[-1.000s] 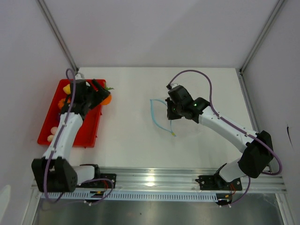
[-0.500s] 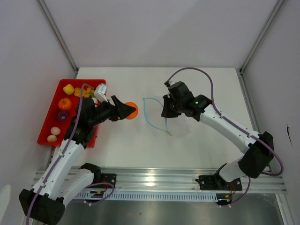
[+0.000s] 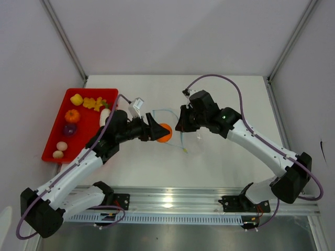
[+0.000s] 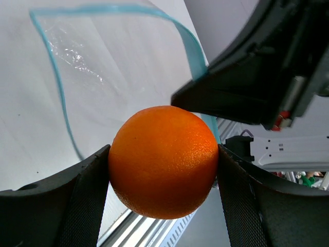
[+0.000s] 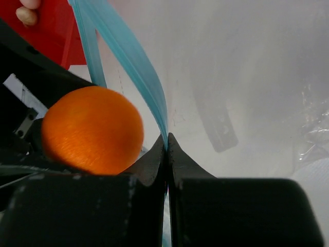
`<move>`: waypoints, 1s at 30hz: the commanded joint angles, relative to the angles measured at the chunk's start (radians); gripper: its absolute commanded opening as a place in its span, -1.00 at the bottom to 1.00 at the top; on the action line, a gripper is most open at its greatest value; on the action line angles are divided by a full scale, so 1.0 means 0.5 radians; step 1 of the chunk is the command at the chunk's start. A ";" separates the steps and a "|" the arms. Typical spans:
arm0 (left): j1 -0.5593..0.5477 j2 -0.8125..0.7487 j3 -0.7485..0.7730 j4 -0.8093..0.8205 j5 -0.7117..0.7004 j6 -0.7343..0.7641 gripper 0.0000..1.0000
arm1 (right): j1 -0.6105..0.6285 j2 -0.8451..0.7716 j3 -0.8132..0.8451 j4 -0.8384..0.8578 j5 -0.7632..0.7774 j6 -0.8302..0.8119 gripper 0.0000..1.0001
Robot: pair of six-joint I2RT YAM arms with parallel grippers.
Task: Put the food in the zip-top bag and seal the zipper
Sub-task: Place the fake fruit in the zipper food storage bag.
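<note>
Left pincer [image 3: 160, 130], stretched rightward, clasps the orange [image 4: 163, 160]; right pincer [image 5: 166, 148] pinches the zipper [image 5: 138, 64].

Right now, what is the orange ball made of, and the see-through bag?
The orange looks like a toy, likely plastic or foam: matte, finely dimpled skin with a soft sheen. I cannot tell if it is hard or squishy. The bag looks like thin clear plastic film: glossy, crinkled, the table showing through. Its blue-teal strip looks like thicker, stiffer plastic, holding a curve.

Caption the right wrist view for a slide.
Right gripper clamped on the teal zipper, with the orange toy fruit poised close beside the strip.
</note>
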 commanded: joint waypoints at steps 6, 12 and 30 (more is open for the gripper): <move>-0.071 0.104 0.250 -0.044 -0.215 -0.053 -0.67 | 0.050 -0.171 0.070 0.054 -0.106 0.047 -1.00; -0.101 0.180 0.456 -0.268 -0.402 -0.099 -0.68 | 0.096 -0.195 0.000 0.084 -0.078 0.071 -1.00; -0.233 0.202 0.425 -0.394 -0.565 0.014 0.37 | 0.102 -0.278 0.052 0.121 0.084 0.108 -1.00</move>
